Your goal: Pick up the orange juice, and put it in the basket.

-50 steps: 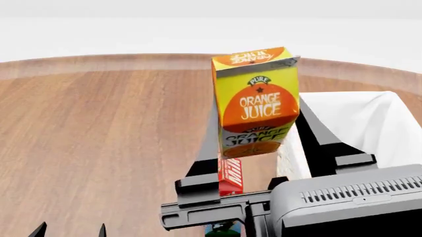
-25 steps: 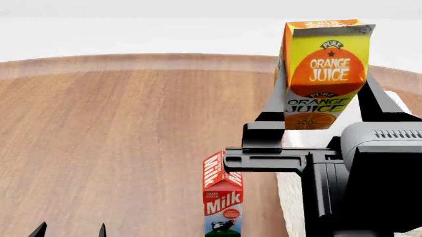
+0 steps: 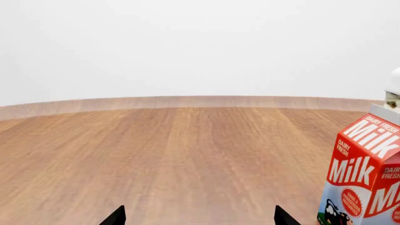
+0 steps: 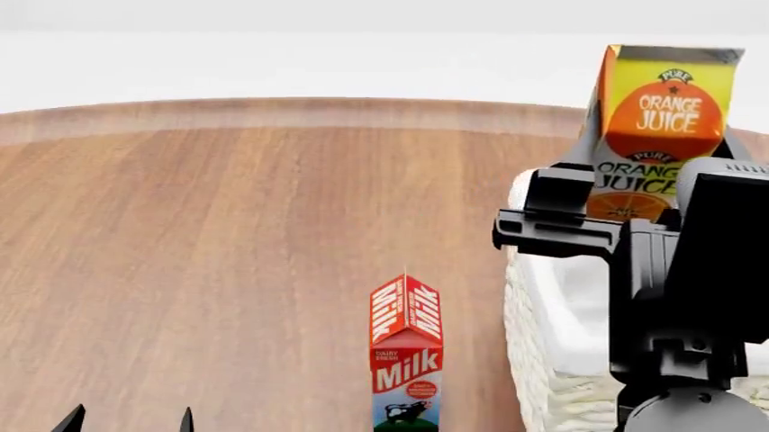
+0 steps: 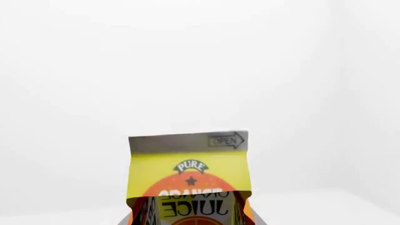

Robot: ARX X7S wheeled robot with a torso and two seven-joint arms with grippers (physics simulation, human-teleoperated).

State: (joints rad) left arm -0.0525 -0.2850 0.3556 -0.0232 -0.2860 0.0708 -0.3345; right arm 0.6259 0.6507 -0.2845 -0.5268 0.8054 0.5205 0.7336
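The orange juice (image 4: 661, 117), a yellow carton with an orange disc, hangs high in the air at the right of the head view. My right gripper (image 4: 658, 175) is shut on its lower half, one black finger on each side. The carton is above the near-left part of the basket (image 4: 524, 306), whose cream wicker wall and white lining show beneath the arm. In the right wrist view the orange juice (image 5: 187, 168) fills the lower middle between my right gripper's (image 5: 190, 218) fingers. My left gripper (image 4: 129, 421) stays low at the front left, open and holding nothing (image 3: 198, 218).
A red-and-white Milk carton (image 4: 406, 355) stands upright on the round wooden table (image 4: 216, 234), just left of the basket; the left wrist view also shows the Milk carton (image 3: 362, 178). My right arm hides most of the basket's inside.
My right gripper has carried the orange juice up and to the right, from over the Milk carton to over the basket. The Milk carton is now uncovered. The left gripper has not moved.
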